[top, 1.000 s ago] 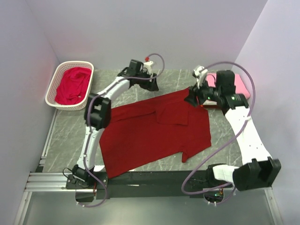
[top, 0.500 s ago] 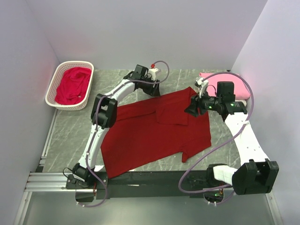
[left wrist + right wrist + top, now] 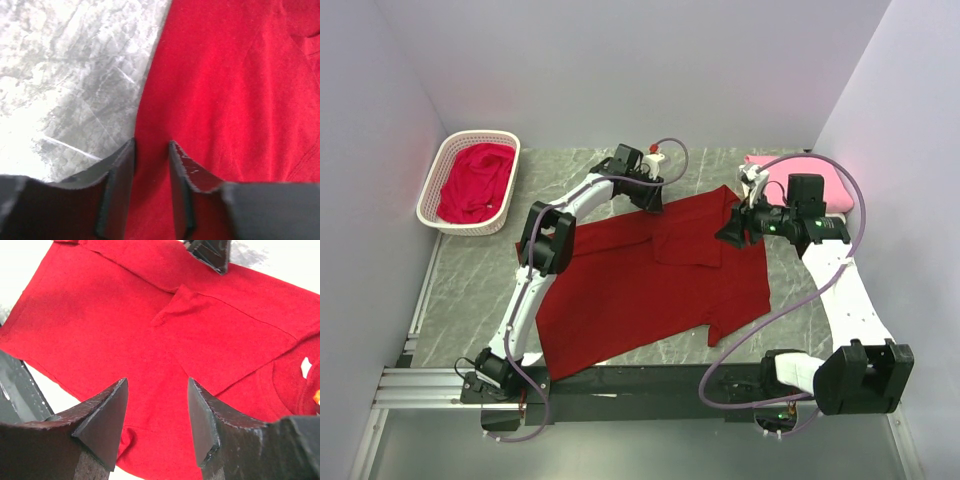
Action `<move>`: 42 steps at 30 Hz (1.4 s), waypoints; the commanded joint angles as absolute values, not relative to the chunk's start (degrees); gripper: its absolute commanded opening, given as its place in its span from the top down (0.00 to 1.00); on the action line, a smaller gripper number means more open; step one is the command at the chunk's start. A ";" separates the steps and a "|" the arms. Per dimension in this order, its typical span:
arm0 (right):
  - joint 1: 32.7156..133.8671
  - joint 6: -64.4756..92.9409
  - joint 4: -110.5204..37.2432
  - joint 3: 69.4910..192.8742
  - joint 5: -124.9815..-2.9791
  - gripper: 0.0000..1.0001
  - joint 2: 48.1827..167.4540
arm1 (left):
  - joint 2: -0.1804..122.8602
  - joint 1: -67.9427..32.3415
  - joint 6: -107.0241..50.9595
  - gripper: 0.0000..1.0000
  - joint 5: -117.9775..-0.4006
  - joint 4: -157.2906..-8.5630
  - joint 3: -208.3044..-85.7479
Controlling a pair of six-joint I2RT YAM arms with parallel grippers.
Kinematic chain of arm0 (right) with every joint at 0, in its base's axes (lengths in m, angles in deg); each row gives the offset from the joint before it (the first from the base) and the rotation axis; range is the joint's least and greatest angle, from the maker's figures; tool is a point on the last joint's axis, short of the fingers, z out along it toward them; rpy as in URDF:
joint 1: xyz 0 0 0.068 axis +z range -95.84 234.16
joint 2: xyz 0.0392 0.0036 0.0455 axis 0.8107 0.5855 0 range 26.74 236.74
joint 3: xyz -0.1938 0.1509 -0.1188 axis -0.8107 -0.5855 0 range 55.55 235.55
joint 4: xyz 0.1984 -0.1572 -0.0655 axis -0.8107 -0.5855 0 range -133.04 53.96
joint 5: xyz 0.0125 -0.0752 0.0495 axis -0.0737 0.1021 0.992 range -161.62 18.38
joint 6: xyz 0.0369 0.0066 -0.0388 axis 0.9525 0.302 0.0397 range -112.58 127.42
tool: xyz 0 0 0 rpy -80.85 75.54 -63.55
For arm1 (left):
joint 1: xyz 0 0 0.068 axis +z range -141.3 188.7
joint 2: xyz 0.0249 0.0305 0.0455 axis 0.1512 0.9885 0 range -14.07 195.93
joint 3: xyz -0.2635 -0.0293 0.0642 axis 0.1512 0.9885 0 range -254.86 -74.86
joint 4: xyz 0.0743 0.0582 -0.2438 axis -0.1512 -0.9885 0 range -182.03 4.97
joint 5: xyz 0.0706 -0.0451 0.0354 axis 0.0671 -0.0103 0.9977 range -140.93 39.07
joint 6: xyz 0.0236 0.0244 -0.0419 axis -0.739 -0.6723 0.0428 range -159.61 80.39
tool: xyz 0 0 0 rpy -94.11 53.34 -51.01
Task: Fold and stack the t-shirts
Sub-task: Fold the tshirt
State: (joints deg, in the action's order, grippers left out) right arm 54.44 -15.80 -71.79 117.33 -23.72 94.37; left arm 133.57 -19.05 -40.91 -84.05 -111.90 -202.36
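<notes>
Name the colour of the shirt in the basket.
That shirt is bright crimson; top external view shows it best.

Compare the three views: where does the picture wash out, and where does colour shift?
Top external: even light, the dark red shirt reads maroon. Left wrist: the table glares white at lower left. Right wrist: table blown out, shirt looks brighter red.

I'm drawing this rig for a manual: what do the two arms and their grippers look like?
Both the left arm and right arm have white links joined by chunky black joint housings. Lilac-grey cables loop loosely along each. The left gripper and right gripper each have two dark, wedge-shaped fingers, matte and slightly scuffed.
</notes>
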 commanded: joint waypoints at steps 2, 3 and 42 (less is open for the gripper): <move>52.76 -15.61 -70.93 117.25 -21.70 0.42 94.24 | 134.47 -19.34 -41.29 0.67 -81.17 -113.25 -201.51; 52.58 -15.61 -71.11 117.33 -21.53 0.42 94.15 | 134.29 -19.25 -40.93 0.79 -80.03 -112.98 -201.59; 55.05 -33.11 -78.85 127.43 -45.15 0.34 123.11 | 58.90 -10.09 -16.25 0.20 -71.23 -99.34 -141.33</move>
